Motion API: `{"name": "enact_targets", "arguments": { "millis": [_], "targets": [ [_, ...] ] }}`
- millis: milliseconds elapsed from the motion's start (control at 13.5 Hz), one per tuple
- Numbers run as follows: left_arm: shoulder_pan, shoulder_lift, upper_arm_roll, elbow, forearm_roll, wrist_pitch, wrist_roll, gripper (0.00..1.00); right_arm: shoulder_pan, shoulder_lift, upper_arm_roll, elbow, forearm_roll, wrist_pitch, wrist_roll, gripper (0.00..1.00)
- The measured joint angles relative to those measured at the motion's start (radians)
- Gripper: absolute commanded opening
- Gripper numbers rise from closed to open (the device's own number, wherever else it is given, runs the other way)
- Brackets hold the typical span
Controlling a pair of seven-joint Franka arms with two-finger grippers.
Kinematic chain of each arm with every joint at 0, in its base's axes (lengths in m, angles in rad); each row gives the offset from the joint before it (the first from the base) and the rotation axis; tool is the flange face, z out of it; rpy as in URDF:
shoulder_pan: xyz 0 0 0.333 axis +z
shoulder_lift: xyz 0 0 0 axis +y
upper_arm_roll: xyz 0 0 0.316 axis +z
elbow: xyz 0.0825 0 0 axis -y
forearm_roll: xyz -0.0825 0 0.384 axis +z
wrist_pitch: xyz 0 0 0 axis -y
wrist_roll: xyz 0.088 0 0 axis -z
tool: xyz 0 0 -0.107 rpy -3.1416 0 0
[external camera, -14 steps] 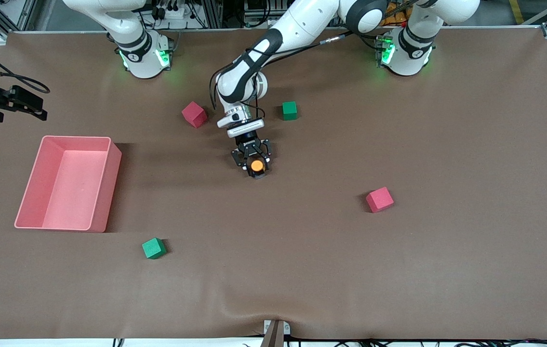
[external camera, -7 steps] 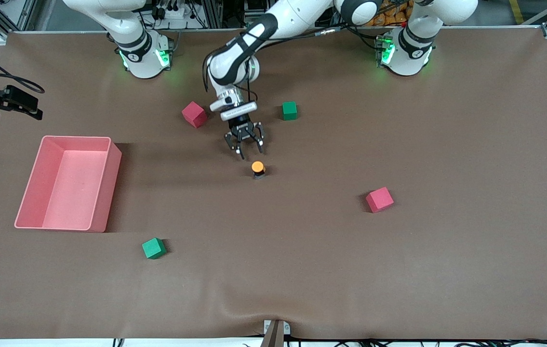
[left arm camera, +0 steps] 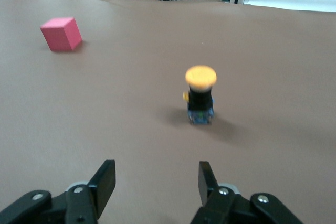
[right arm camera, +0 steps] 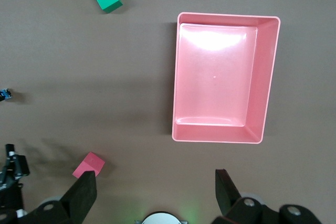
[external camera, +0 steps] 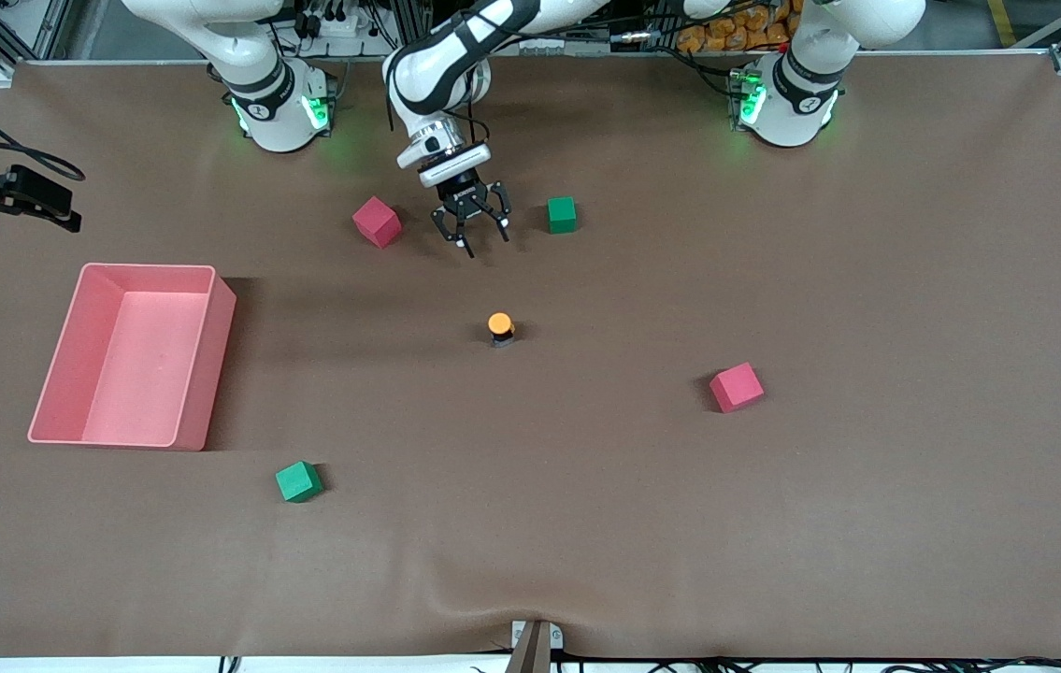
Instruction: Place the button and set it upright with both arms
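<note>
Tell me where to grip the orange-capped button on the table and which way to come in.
Grip the button by its short black body, just under the wider orange cap, coming from above. It stands upright and alone on the brown table, so fingers can likely straddle the body; the round cap looks likelier to slip. The open left gripper hangs closest.
</note>
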Motion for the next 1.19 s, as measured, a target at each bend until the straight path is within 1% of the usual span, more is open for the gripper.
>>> {"name": "enact_targets", "arguments": {
  "millis": [296,519,815,1037,1185],
  "targets": [
    [0.129,-0.113,-0.001,-0.016,-0.010,0.013,0.241,0.73,0.000,-0.002,0.000,0.004,0.001,-0.011,0.000,1.00],
    [0.242,-0.161,0.000,-0.018,-0.010,0.098,0.392,0.73,0.000,-0.003,0.001,0.005,0.001,-0.012,0.000,1.00],
    [0.434,-0.213,-0.002,-0.019,-0.014,0.216,0.581,0.73,0.000,-0.003,0.001,0.007,0.001,-0.013,0.000,1.00],
    [0.587,-0.220,-0.003,-0.017,-0.079,0.359,0.694,0.73,-0.001,-0.003,0.000,0.009,0.002,-0.015,0.000,1.00],
    [0.695,-0.223,-0.004,-0.009,-0.159,0.454,0.845,0.73,-0.001,-0.003,0.000,0.009,0.001,-0.015,0.000,1.00]
  ]
}}
